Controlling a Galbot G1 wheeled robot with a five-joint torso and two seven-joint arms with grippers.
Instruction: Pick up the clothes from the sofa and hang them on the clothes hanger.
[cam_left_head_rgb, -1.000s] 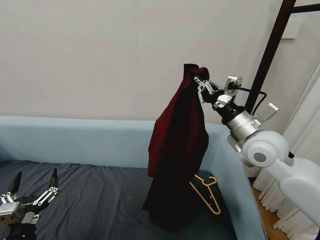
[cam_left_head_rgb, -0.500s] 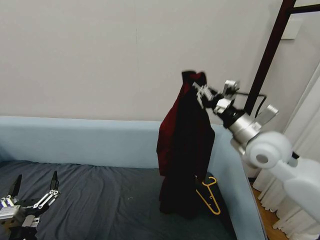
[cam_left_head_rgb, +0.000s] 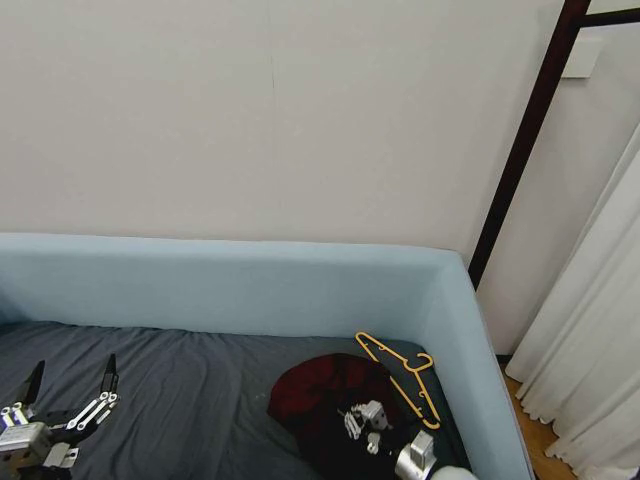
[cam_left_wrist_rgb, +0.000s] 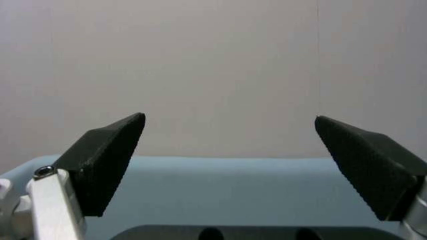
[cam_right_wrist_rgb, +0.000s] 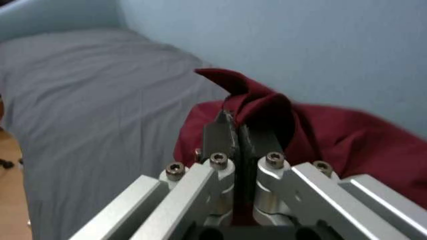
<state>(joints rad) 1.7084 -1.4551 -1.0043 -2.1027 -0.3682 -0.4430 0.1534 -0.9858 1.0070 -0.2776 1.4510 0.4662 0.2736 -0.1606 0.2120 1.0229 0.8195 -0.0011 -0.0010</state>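
On my head camera the red garment (cam_left_head_rgb: 320, 395) lies in a crumpled heap on the sofa (cam_left_head_rgb: 230, 285), low in the frame and right of centre, on the dark grey seat close to the pale blue arm at the right end. The right pincer (cam_left_head_rgb: 360, 420) sits at the bottom edge of the frame, down on top of that heap. Its wrist camera gives me the clearer look: the right pincer (cam_right_wrist_rgb: 233, 134) is pinched fully together in the centre of the frame, with a raised fold of the red garment (cam_right_wrist_rgb: 320, 135) clamped between the fingertips. The rest of the cloth spreads out behind it to the right, over the grey seat (cam_right_wrist_rgb: 87, 95).

The yellow hanger (cam_left_head_rgb: 400, 375) lies flat on the seat just to the right of the garment, its near end touching or overlapping the red cloth, its hook towards the sofa arm.

The left pincer (cam_left_head_rgb: 70, 380) is parked in the lower left corner of the head view, high above the seat and well apart from the garment. In its own wrist view the two black fingers (cam_left_wrist_rgb: 107, 160) stand spread wide with nothing between them, looking at the sofa back and the wall (cam_left_wrist_rgb: 220, 65).

A dark post (cam_left_head_rgb: 520, 150) runs up the right side of the head view, with a pale curtain (cam_left_head_rgb: 590, 380) to its right.
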